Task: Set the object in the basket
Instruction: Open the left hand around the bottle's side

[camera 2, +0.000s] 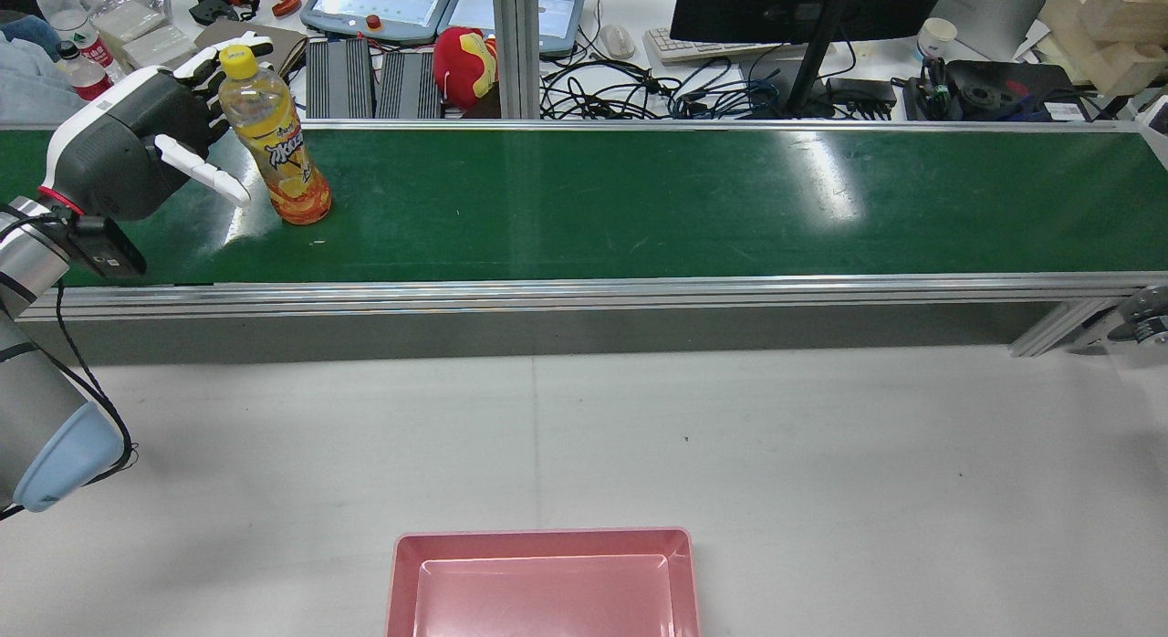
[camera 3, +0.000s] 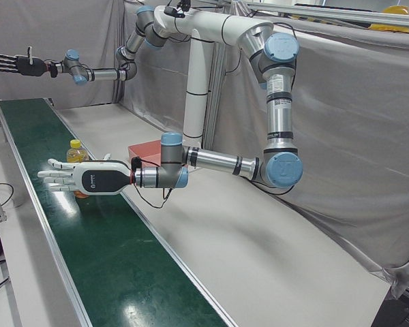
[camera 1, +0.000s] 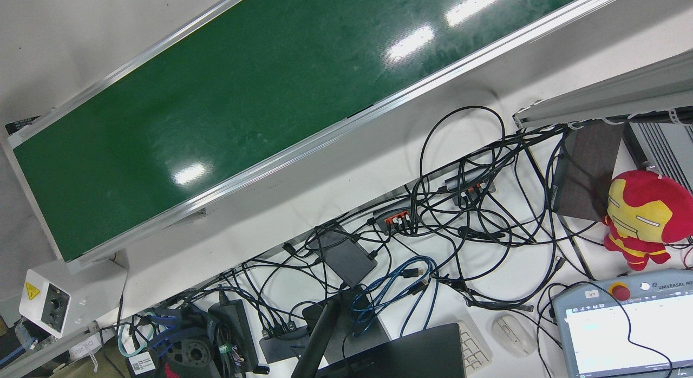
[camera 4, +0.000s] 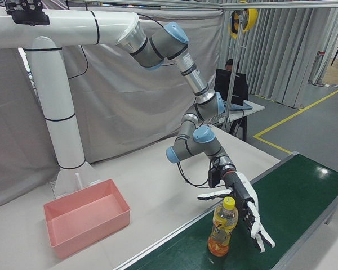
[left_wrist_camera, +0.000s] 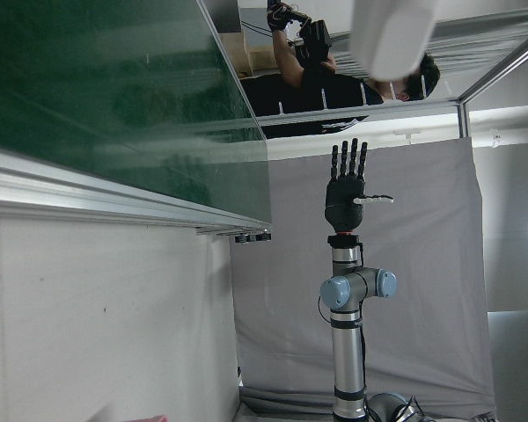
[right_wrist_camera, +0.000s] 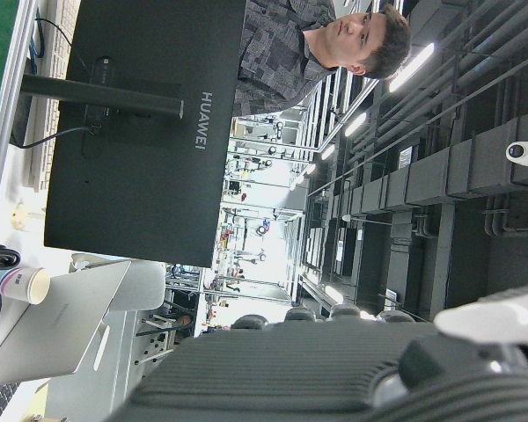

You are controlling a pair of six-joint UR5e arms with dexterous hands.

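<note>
Left hand, rear view: fingers spread and holding nothing, it sits just beside the yellow-capped orange drink bottle, which stands upright on the green conveyor belt near that view's left end; whether any finger touches the bottle cannot be told. The pink basket lies empty at the bottom edge, well apart from the bottle across the white table. Front view: only a bare stretch of belt, tangled cables and a red-and-yellow plush toy; no arm shows. Left-front view: the left hand reaches flat over the belt with fingers extended past the bottle, while the right hand is raised far down the belt, open and idle. Right-front view: the open fingers flank the bottle, the basket behind on the table. Left hand view: the belt edge and the distant right hand, fingers straight. Right hand view: a monitor and an operator only. Judged step: approach before the grasp; next the fingers must close around the bottle's body without tipping it.
</note>
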